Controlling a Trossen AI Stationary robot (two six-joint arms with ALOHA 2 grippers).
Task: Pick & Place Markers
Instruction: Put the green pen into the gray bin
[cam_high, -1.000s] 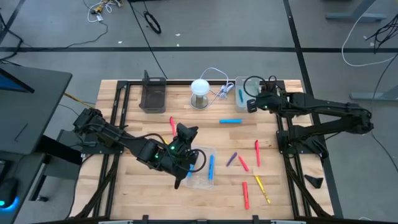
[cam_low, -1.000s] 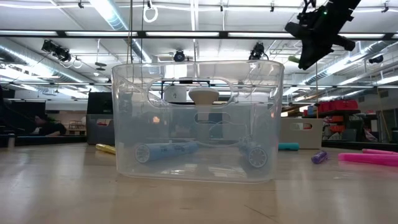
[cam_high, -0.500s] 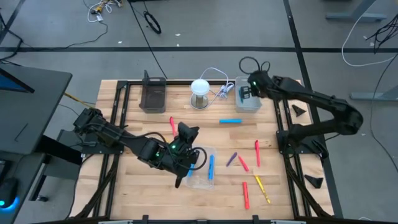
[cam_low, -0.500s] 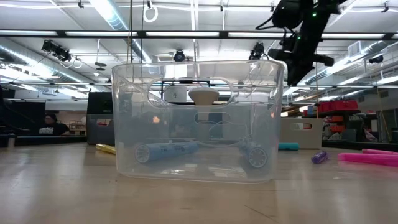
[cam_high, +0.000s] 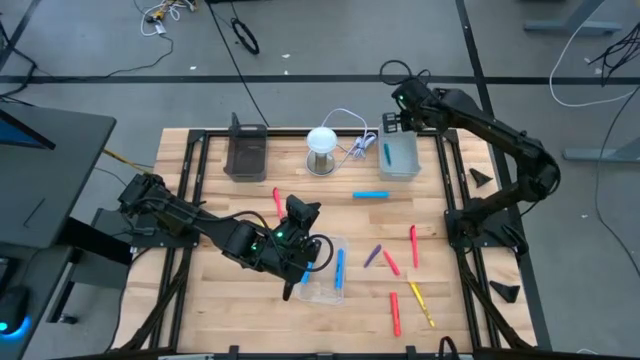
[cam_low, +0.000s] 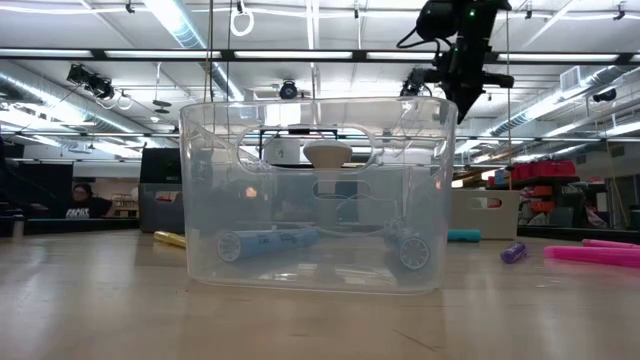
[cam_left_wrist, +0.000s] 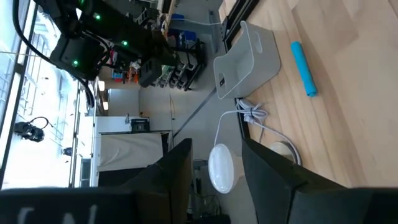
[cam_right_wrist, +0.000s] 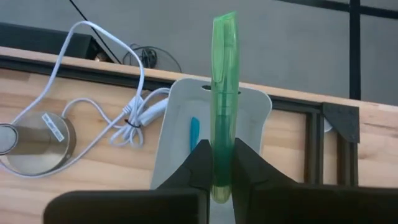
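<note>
- Green marker (cam_right_wrist: 223, 99) clamped between R gripper (cam_right_wrist: 216, 163) fingers, standing up past the tips; R gripper (cam_high: 396, 122) hangs over the grey bin (cam_high: 399, 157) at table 1 o'clock, at the bin's far edge.
- Grey bin already has one blue marker (cam_right_wrist: 194, 134) inside.
- Clear bin (cam_high: 322, 270) near table centre, slightly toward 7 o'clock: two blue markers (cam_high: 339, 269) lying in it. Low view shows that bin (cam_low: 318, 190) up close w/ blue markers (cam_low: 268, 241) on its floor.
- L gripper (cam_high: 298, 262) hangs high above the table near the clear bin's 11 o'clock edge, fingers (cam_left_wrist: 273, 180) partly apart. Can't tell if it grips anything.
- Loose markers on table: blue one (cam_high: 371, 195) centre, just 7 o'clock of grey bin; red one (cam_high: 277, 201) at 11 o'clock of L gripper.
- Cluster at table 4–5 o'clock: purple (cam_high: 372, 256), red (cam_high: 391, 263), red (cam_high: 413, 245), red (cam_high: 395, 312), yellow (cam_high: 421, 303). All flat, apart from each other except purple and the red beside it, which lie close.
- Black bin (cam_high: 246, 152) at table 11 o'clock.
- White puck lamp (cam_high: 322, 148) w/ white cable (cam_high: 354, 143) at 12 o'clock, between black and grey bins.
- Person (cam_low: 78, 203) seated in room bkgd, low view.
</note>
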